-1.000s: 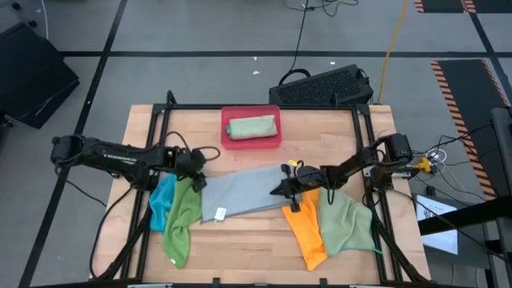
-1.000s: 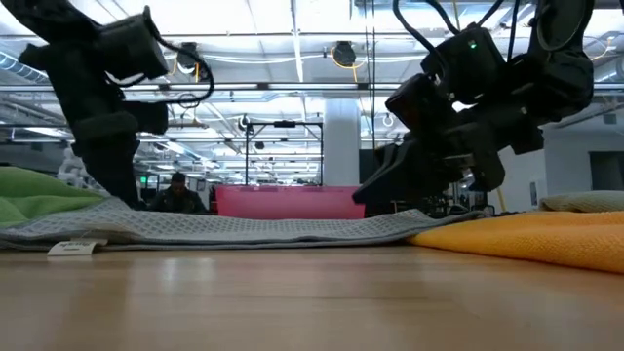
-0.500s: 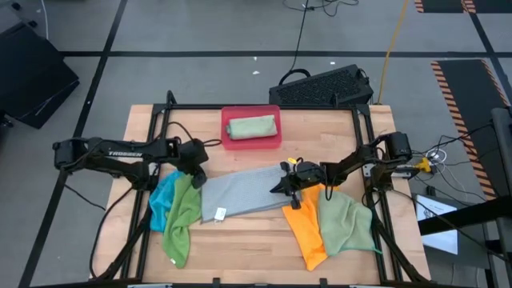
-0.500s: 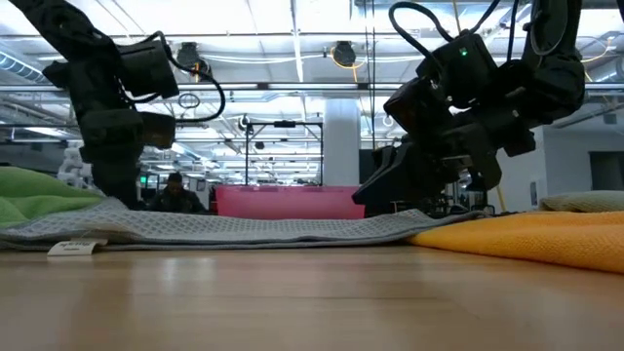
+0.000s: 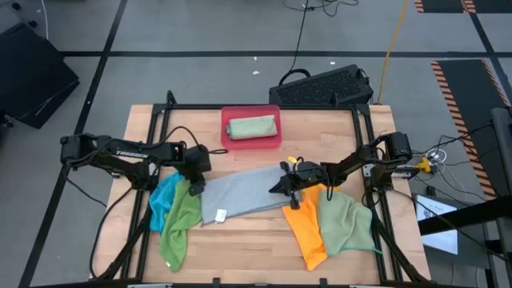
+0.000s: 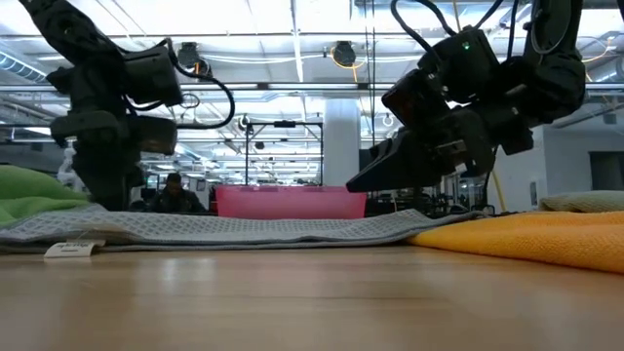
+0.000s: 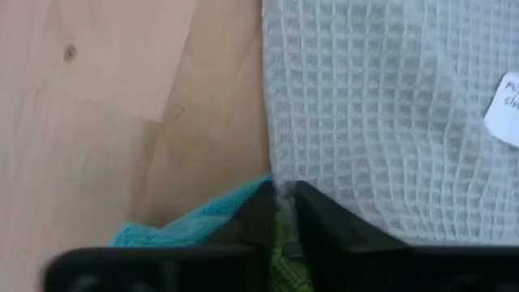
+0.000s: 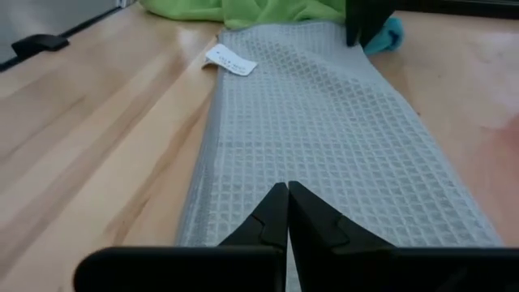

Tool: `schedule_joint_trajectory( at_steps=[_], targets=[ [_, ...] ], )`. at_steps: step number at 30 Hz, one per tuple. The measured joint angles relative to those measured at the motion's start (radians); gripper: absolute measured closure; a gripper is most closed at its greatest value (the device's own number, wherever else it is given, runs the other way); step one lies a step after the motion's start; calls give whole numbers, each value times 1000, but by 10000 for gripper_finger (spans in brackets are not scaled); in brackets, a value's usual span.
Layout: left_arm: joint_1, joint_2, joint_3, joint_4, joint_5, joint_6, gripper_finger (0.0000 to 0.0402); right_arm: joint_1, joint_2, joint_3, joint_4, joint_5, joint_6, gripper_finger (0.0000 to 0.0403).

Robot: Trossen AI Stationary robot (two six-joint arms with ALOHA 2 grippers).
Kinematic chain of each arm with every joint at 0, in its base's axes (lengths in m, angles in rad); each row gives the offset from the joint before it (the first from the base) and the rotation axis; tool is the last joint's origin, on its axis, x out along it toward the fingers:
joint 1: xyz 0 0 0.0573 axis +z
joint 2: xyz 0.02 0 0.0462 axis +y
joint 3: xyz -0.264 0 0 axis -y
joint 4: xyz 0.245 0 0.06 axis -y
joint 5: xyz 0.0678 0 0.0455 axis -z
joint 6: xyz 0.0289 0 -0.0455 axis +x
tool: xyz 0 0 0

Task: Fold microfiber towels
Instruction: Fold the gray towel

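Grey towel: a light grey waffle-weave towel [image 5: 240, 192] lies flat across the middle of the wooden table [image 5: 256, 256], with a small white label [image 5: 220, 214] at its near edge, close to the left end.
Left gripper: the left gripper [image 5: 194, 186] is down at the grey towel's left edge; in its wrist view the two dark fingers [image 7: 251, 219] stand almost together, with the edge of the grey cloth in the thin gap between them, so the jaws look clamped on that edge.
Right gripper: the right gripper [image 5: 278, 189] sits at the towel's right end; its fingers [image 8: 272, 215] meet point to point over the weave, jaws together. Whether any cloth is caught between them I cannot tell.
Left pile: a bright blue towel [image 5: 163, 198] and a green towel [image 5: 181, 224] lie crumpled just beside the grey one's left edge, the green one trailing toward the table's near side.
Right pile: an orange towel [image 5: 306, 229] lies against the grey towel's right end, with a pale green towel [image 5: 346, 224] beside it, farther right.
Tray: a pink-red tray [image 5: 250, 144] stands at the far side of the table, holding a folded pale green towel [image 5: 251, 126].
Beyond the table: a black case [image 5: 324, 86] lies on the floor behind the far right corner.
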Motion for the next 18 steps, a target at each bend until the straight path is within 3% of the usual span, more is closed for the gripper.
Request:
schedule_joint_trajectory(
  at_steps=[2, 8, 14, 18],
  targets=[
    [-4, 0, 11, 1, -1, -11, 389, 0, 0, 10, -1, 0, 8, 399],
    [-52, 0, 69, -5, -33, -34, 395, 0, 0, 56, -3, 14, 18, 399],
    [-105, 0, 162, -49, -111, -42, 392, 0, 48, 167, -4, 214, 45, 399],
    [-132, 0, 208, -104, -147, -43, 398, -6, 108, 299, -70, 210, 25, 389]
  ],
)
